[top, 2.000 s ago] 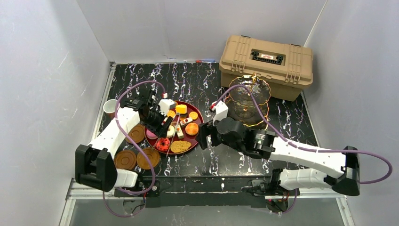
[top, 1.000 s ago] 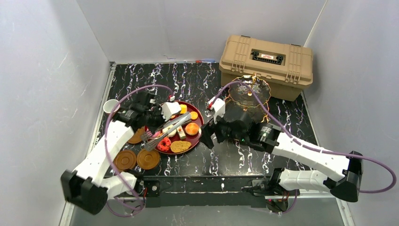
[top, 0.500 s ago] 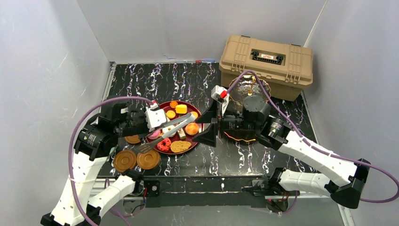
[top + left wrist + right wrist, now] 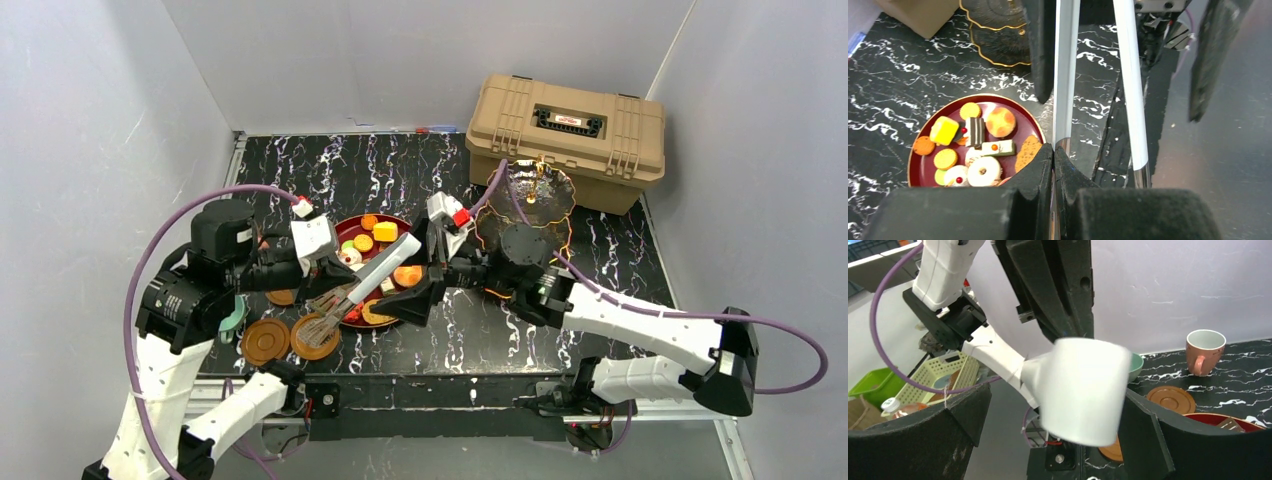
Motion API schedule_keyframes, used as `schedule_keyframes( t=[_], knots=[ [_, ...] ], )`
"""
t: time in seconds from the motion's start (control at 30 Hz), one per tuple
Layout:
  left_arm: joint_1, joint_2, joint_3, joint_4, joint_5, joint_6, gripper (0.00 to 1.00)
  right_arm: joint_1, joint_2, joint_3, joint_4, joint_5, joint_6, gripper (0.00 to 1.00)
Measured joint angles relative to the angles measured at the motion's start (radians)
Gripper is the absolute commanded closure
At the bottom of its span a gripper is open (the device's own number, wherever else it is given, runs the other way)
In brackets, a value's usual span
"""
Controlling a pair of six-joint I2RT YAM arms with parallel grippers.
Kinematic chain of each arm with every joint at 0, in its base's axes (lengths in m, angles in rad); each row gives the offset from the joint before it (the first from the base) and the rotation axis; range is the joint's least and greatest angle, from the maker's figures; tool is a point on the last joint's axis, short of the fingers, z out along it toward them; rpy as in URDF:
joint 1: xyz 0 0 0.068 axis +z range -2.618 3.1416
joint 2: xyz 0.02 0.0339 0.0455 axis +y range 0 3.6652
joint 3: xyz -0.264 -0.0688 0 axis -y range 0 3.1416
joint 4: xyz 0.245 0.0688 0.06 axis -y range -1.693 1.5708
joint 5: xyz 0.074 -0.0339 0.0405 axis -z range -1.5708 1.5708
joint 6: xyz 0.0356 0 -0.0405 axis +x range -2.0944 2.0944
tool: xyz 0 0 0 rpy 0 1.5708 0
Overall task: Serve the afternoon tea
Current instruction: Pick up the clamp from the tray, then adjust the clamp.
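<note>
My left gripper point(image 4: 1053, 156) is shut on one arm of the metal tongs point(image 4: 362, 285), held above the near edge of the red plate point(image 4: 404, 233). The plate carries several small pastries point(image 4: 973, 131). My right gripper point(image 4: 412, 272) stands open, its fingers point(image 4: 1038, 50) on either side of the tongs' white end point(image 4: 1083, 390) without touching it. The dark three-tier stand point(image 4: 530, 198) rises behind the right wrist. A pinkish cup point(image 4: 1204, 351) and a teal cup point(image 4: 1135, 367) stand at the far left, beside brown saucers point(image 4: 265, 340).
The tan plastic case point(image 4: 565, 132) sits at the back right, just behind the stand. Saucers point(image 4: 315, 338) lie near the table's front-left edge, under the tongs' forked tips. White walls enclose the table on three sides.
The left arm has lifted the tongs off the plate. The right gripper has swung left from the stand and now straddles the tongs' white end.
</note>
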Motion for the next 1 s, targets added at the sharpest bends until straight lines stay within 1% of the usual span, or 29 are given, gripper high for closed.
schedule_keyframes(
  t=[0.07, 0.23, 0.37, 0.43, 0.5, 0.57, 0.7, 0.77, 0.8, 0.83, 0.93, 0.97, 1.0],
  knots=[
    [0.0, -0.002, 0.0, -0.001, 0.019, -0.018, 1.0, 0.016, 0.014, -0.018, 0.047, 0.03, 0.001, 0.04],
    [0.0, -0.021, -0.017, -0.001, 0.029, -0.029, 1.0, 0.045, 0.018, -0.073, 0.158, 0.11, 0.012, 0.13],
    [0.0, -0.038, -0.034, -0.002, 0.023, -0.026, 1.0, 0.075, 0.041, -0.073, 0.231, 0.137, 0.034, 0.14],
    [0.0, -0.041, -0.041, 0.002, 0.016, -0.026, 1.0, 0.089, 0.057, -0.073, 0.258, 0.138, 0.049, 0.16],
    [0.0, -0.047, -0.054, 0.007, 0.008, -0.026, 1.0, 0.102, 0.068, -0.076, 0.274, 0.15, 0.054, 0.22],
    [0.0, -0.051, -0.061, 0.008, 0.007, -0.027, 1.0, 0.11, 0.071, -0.078, 0.277, 0.171, 0.053, 0.3],
    [0.0, -0.055, -0.061, 0.017, 0.014, -0.027, 1.0, 0.117, 0.071, -0.079, 0.277, 0.225, 0.048, 0.5],
    [-0.001, -0.056, -0.061, 0.023, 0.018, -0.028, 1.0, 0.117, 0.071, -0.079, 0.275, 0.253, 0.043, 0.56],
    [-0.002, -0.057, -0.061, 0.024, 0.019, -0.03, 1.0, 0.117, 0.07, -0.079, 0.272, 0.265, 0.04, 0.57],
    [-0.002, -0.058, -0.061, 0.024, 0.021, -0.032, 0.87, 0.118, 0.07, -0.079, 0.27, 0.274, 0.035, 0.58],
    [-0.002, -0.058, -0.061, 0.032, 0.017, -0.041, 0.36, 0.121, 0.064, -0.085, 0.261, 0.301, 0.027, 0.58],
    [-0.002, -0.058, -0.061, 0.034, 0.016, -0.032, 0.29, 0.123, 0.057, -0.096, 0.254, 0.309, 0.027, 0.59],
    [0.0, -0.059, -0.061, 0.041, -0.005, -0.038, 0.27, 0.124, 0.048, -0.108, 0.248, 0.305, 0.028, 0.59]
  ],
)
